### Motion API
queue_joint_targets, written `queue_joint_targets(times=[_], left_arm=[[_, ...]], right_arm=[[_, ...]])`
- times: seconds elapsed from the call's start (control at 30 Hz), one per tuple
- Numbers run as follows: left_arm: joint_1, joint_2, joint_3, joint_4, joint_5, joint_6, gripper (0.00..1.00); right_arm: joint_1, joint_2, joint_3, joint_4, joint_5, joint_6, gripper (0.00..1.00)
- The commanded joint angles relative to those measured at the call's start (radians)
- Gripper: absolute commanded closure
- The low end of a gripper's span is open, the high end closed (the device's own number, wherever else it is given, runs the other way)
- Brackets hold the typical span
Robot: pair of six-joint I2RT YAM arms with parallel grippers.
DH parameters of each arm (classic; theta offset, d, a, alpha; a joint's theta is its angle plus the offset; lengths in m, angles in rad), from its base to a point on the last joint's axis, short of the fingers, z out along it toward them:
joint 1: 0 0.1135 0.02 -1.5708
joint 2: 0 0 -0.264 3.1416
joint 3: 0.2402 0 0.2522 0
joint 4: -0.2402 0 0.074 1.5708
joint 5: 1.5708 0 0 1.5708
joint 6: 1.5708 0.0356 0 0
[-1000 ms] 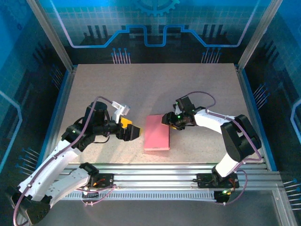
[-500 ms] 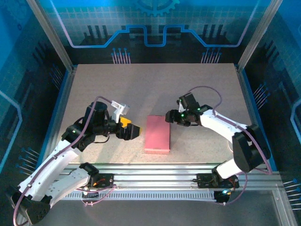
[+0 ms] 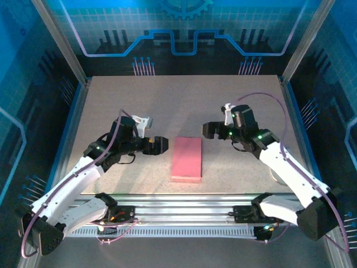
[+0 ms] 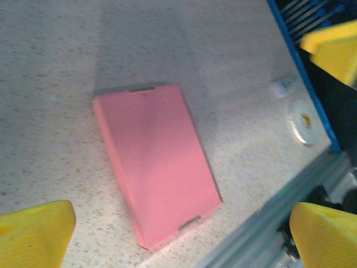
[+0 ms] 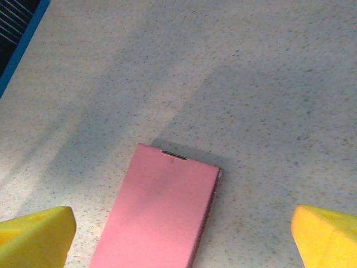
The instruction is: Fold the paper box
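Pink paper box (image 3: 186,159) lies flat at lower centre of the top view, looks light, thin, easy to crease, so I'd pinch a long edge; left gripper (image 3: 163,145) and right gripper (image 3: 206,130) flank it, both wide open, empty

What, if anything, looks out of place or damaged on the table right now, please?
Nothing much: the paper box lies flat and closed, uncrumpled, on the table. The only stray items are a small white disc and a small whitish-blue thing near the table's blue edge.
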State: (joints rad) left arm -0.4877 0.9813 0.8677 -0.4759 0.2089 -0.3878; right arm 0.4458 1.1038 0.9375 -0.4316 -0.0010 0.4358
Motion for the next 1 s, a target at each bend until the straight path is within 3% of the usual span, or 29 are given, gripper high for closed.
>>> queue_joint_targets(times=[0.0,0.2,0.4,0.73,0.97], left_arm=[[0.009,0.002,-0.026,0.050,-0.124,0.002,0.01],[0.046,0.027,-0.065,0.119,-0.223,0.015,0.01],[0.180,0.031,-0.178,0.253,-0.274,0.027,0.01],[0.305,-0.036,-0.306,0.368,-0.448,0.186,0.01],[0.398,-0.006,-0.425,0.643,-0.387,0.289,0.01]], right_arm=[[-0.023,-0.063,-0.052,0.023,0.100,-0.074,0.00],[-0.039,-0.152,-0.171,0.050,0.150,-0.137,0.00],[-0.051,-0.209,-0.249,0.086,0.196,-0.165,0.00],[-0.056,-0.202,-0.259,0.072,0.166,-0.123,0.00],[-0.056,-0.200,-0.263,0.079,0.169,-0.117,0.00]])
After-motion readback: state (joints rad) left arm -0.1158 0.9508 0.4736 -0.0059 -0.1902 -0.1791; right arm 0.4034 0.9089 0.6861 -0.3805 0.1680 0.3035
